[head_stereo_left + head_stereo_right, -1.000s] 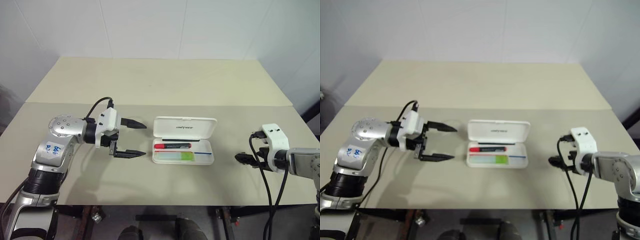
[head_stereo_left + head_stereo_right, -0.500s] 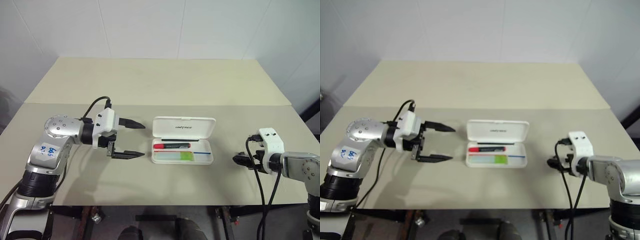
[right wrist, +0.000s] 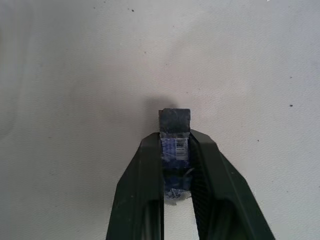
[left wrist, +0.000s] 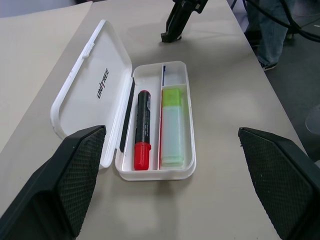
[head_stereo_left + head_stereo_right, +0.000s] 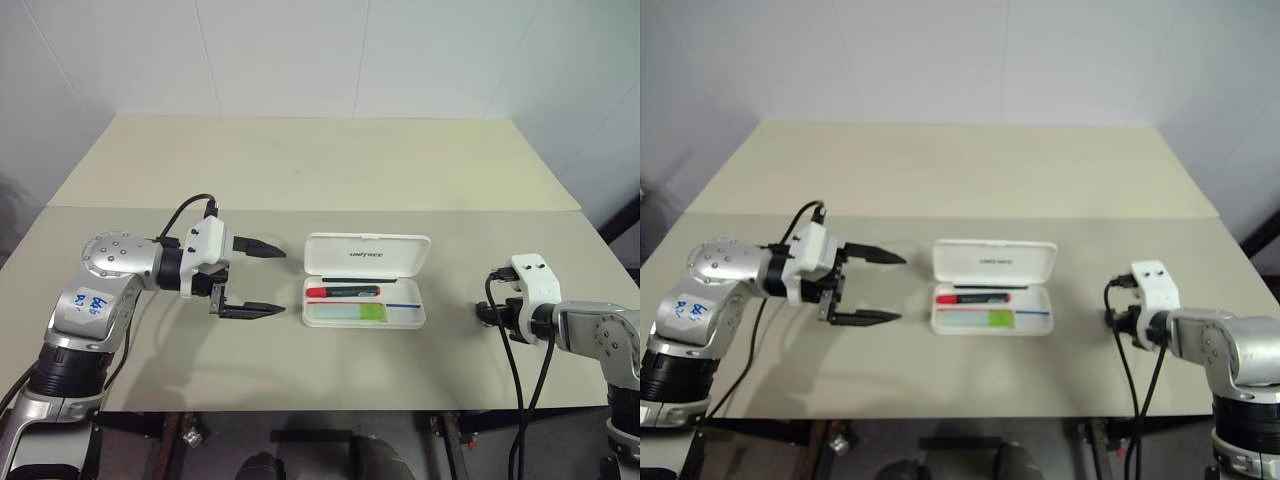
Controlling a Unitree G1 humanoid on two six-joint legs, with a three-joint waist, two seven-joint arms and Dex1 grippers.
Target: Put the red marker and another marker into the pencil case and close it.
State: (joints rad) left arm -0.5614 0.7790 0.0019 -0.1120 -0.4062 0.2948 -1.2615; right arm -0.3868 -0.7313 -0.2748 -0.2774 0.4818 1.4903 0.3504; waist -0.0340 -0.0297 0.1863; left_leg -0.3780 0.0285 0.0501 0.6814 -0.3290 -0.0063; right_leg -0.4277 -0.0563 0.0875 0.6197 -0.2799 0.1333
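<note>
Plainly, the pencil case (image 5: 365, 283) lay open mid-counter, at three o'clock from the left pincer (image 5: 262, 280), whose fingers stood apart; the right pincer (image 5: 484, 314), pressed together, sat well apart at the case's three o'clock. The red marker (image 4: 142, 127) and green highlighter (image 4: 173, 126) lay inside.

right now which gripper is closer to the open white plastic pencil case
Left. The left gripper hangs open just off the left end of the white plastic pencil case, pointing at it. The right gripper, shut, sits farther off beyond the case's right end, over bare table.
</note>
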